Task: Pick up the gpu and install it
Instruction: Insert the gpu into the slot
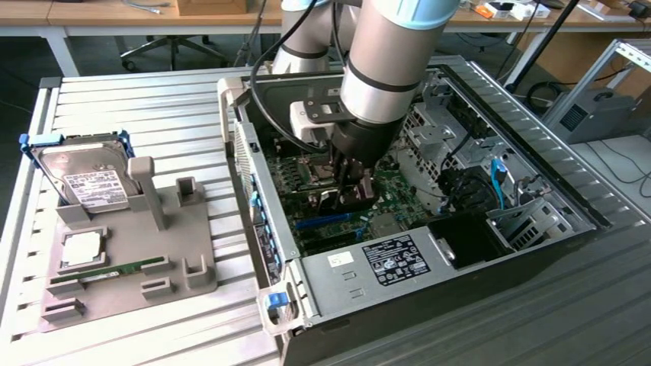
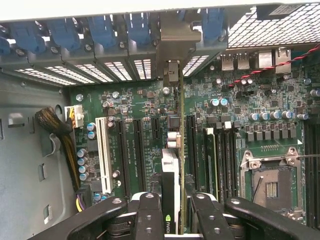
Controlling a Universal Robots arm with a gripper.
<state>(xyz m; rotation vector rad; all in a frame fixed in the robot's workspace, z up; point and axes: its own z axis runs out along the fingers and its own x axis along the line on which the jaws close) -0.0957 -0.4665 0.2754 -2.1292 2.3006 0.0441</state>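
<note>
We're watching the hand gripping the gpu between its fingers, the card standing on edge down inside the case. It's running across the motherboard among the expansion slots, its bracket end reaching the rear wall; whether it's seated, we're not able to tell.
</note>
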